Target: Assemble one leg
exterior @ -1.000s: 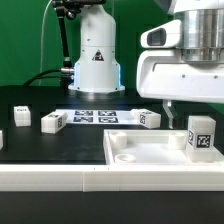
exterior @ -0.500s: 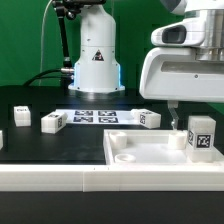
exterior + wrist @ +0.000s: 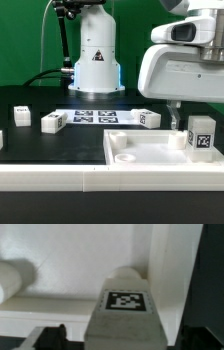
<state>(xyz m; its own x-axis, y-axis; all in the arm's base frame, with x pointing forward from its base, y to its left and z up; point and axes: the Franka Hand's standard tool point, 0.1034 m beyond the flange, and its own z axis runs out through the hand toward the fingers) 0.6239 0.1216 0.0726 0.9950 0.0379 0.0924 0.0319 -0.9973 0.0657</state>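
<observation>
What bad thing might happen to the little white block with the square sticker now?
1. The leg stands upright at the corner of the white panel, and the gripper hangs close beside it without holding it. A bump might tip it over.
2. Whether the leg sits fully in its socket cannot be told. If it is loose, it could lean or fall.
3. The panel lies near the table edge, so a hard push might slide it.

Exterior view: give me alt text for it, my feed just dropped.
A leg with a black-and-white tag stands upright at the white panel's corner on the exterior view's right, the gripper just beside it. Behind, the marker board lies among other white legs on the black table.
</observation>
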